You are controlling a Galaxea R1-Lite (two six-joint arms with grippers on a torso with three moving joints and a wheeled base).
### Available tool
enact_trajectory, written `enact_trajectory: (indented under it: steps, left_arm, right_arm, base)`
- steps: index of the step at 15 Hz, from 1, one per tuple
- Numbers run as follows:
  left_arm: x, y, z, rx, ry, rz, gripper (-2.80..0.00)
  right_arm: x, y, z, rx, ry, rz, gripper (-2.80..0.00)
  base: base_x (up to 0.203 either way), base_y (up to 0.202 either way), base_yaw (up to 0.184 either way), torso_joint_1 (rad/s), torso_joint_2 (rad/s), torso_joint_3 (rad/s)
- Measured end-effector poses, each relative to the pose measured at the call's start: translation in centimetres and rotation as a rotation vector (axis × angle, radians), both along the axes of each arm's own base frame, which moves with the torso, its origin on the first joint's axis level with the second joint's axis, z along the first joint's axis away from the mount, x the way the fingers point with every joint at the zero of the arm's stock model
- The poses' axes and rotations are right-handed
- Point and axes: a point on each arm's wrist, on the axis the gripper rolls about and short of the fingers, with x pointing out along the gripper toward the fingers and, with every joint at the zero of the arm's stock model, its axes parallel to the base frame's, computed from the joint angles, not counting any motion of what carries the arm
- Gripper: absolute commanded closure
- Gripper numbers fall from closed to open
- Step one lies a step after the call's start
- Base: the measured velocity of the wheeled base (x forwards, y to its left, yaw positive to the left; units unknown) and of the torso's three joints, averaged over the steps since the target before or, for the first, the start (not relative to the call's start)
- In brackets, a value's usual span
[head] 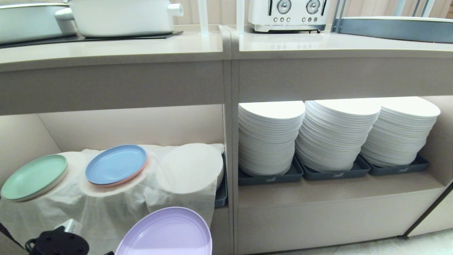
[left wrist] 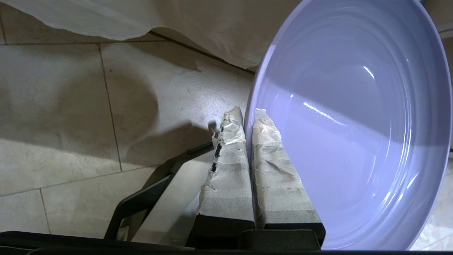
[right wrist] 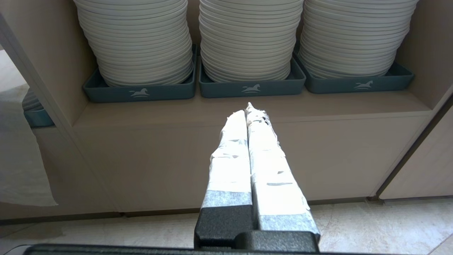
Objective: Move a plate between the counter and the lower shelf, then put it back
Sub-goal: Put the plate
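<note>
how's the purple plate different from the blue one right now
The lavender plate hangs in front of the lower shelf, its rim pinched by the left gripper; the light blue plate rests on the white cloth inside that shelf, untouched. The lavender plate is alone; the light blue plate sits on a pink one. Both are round, low-rimmed and tilted toward the head camera.

Right hand (right wrist: 247, 109) hangs with taped fingers (right wrist: 230, 156) pressed together, aimed at the shelf. Three stacks of white plates (right wrist: 249, 39) sit there in dark trays (right wrist: 251, 86).
</note>
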Motion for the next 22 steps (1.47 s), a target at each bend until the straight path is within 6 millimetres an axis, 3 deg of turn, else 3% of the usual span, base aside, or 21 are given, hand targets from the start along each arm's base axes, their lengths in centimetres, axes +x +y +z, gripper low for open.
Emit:
enact_trajectory:
  steps: [13,22]
  left_arm:
    - [-0.06,-0.07,-0.03,-0.002,0.002,-0.005,0.00]
    - [-0.04,-0.08,-0.03,-0.003,0.002,-0.004,0.00]
  right_arm:
    - [0.00,0.00,0.00,0.000,0.000,0.000,0.00]
    - [0.00,0.00,0.02,-0.001,-0.002,0.000,0.00]
  base:
    - [0.000,0.000,0.000,0.001,0.00,-0.002]
    - [0.000,0.000,0.000,0.123,-0.39,-0.269]
